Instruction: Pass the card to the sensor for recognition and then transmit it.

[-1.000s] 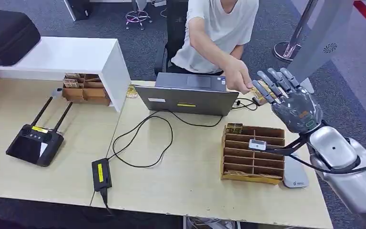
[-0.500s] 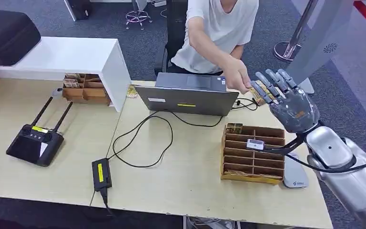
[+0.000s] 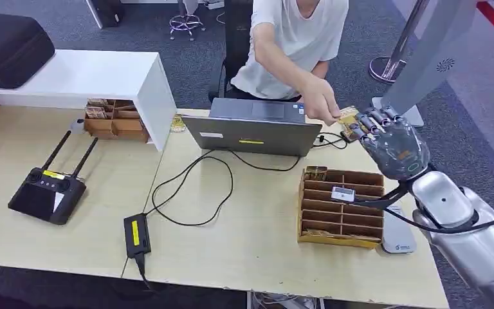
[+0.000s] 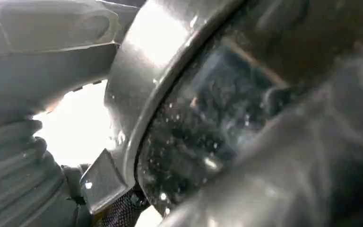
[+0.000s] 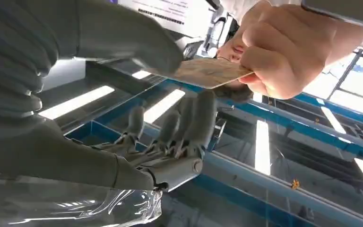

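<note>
Handover stage, upper right of frame: right hand fingers pinching card; person's hand also grips it. Release pending. Left hand state: cannot tell.

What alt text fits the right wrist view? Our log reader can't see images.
The robot's right hand and a person's hand both grip a tan card, the robot's thumb on one face and its fingers under the other.

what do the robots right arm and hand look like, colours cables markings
The right arm is rounded polished silver, with black cables running along its wrist. The right hand has a dark grey shell with small orange and green marks on its back and dark segmented fingers tipped paler; its wrist cover is grey and ribbed.
</note>
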